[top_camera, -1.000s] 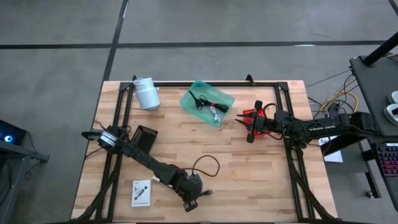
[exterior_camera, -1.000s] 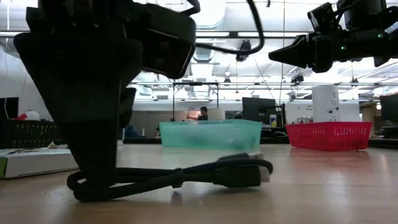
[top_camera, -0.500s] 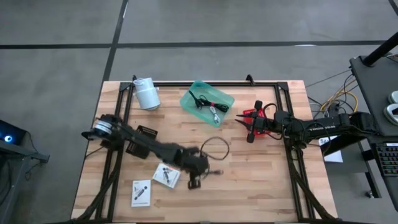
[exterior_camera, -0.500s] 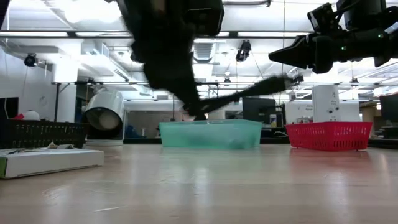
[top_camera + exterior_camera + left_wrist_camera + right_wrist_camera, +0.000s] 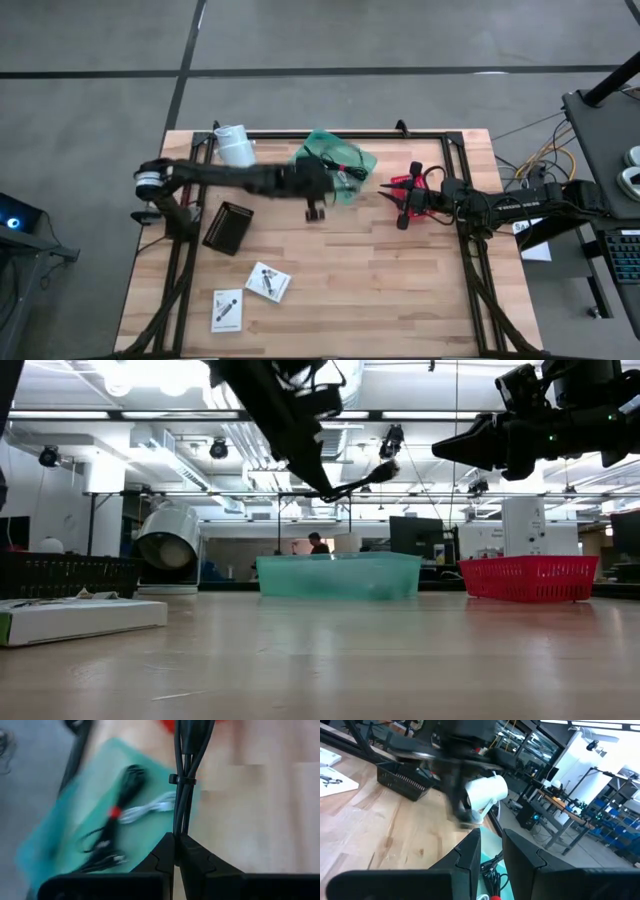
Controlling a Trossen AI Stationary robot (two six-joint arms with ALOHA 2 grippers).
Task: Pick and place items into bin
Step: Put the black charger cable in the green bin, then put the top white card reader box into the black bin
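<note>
We see the left gripper (image 5: 316, 196) in the upper middle of the high view, reaching across from the left side of the table and hanging at the lower edge of the teal bin (image 5: 333, 163); its fingers (image 5: 165, 854) are clenched on a thin black cable (image 5: 186, 780), whose doubled strands run up the middle of the left wrist view, bound by a small tie, and pass over the right edge of the bin; in the low view the cable (image 5: 355, 481) juts out above the bin (image 5: 338, 575), clear of the table. Inside the bin lie other items: a black cable with a red band (image 5: 122, 795) and a white cord (image 5: 150, 810) just beside it, toward the centre-left of the wrist view. The right gripper (image 5: 401, 199) waits at the right of the high view, above the red basket (image 5: 404, 184); its fingers (image 5: 467, 855) stand slightly apart, with a narrow gap between them and nothing held. At the upper left of the high view lies a white cylinder (image 5: 235, 147); below it, at centre left, a black basket (image 5: 227, 227); two white packets (image 5: 268, 282) (image 5: 227, 309) rest on the wood at lower left, well apart from the bin.
</note>
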